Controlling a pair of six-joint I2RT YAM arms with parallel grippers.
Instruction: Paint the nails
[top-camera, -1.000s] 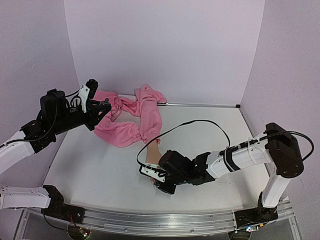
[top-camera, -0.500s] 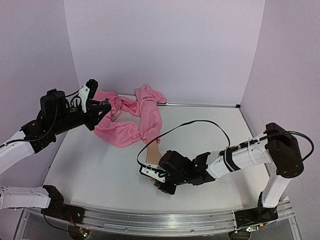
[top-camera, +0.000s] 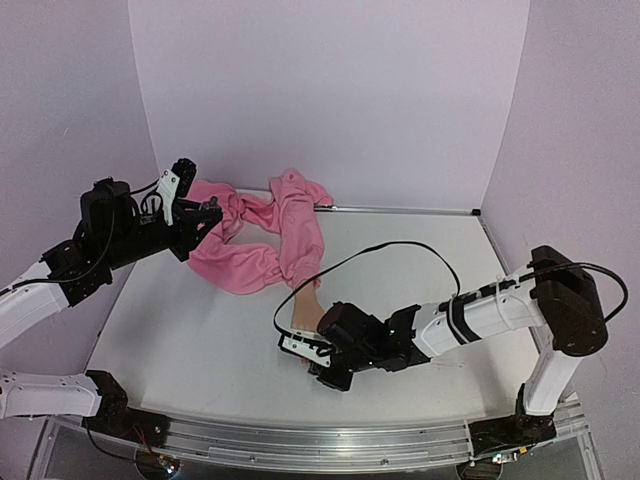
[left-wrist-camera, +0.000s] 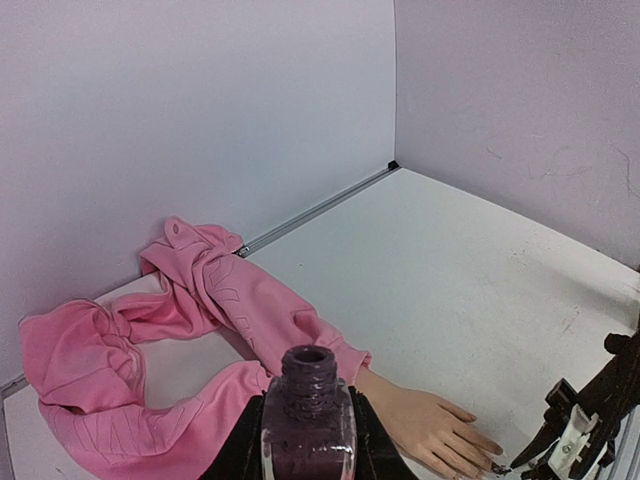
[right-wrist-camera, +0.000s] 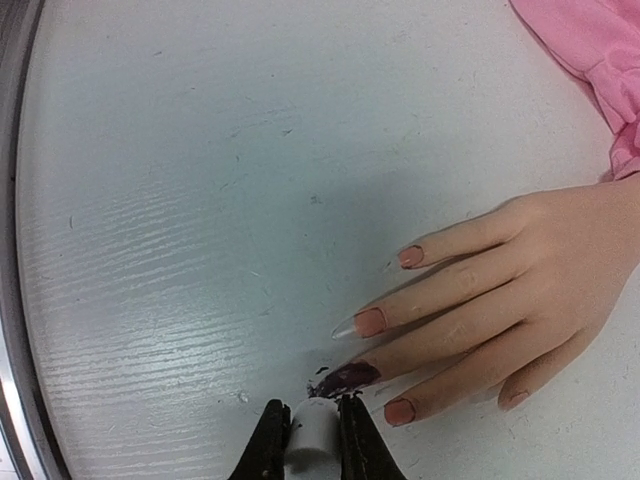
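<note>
One nail (right-wrist-camera: 350, 376) in five is dark so far. Near the front edge of the white table (right-wrist-camera: 150, 200), the right claw (right-wrist-camera: 305, 432) pinches a small white brush handle (right-wrist-camera: 313, 422). Its tip touches the plum-coloured nail of a pale mannequin hand (right-wrist-camera: 520, 290) lying palm down, and a few dark flecks (right-wrist-camera: 320, 374) mark the tabletop just beside it. The four other nails (right-wrist-camera: 370, 322) in view are bare and skin-toned, one with a long clear tip, so most of the job looks to lie ahead. Beyond the wrist, the pink sleeve (top-camera: 255, 260) trails in a loose heap toward the back wall (top-camera: 330, 100). At the far left, raised above the table, the left claw (top-camera: 208, 208) is pressed tight round an uncapped bottle (left-wrist-camera: 307, 415) of dark purple polish. The bottle is upright and well apart from the hand, ready, it seems, for the brush's next dip.
</note>
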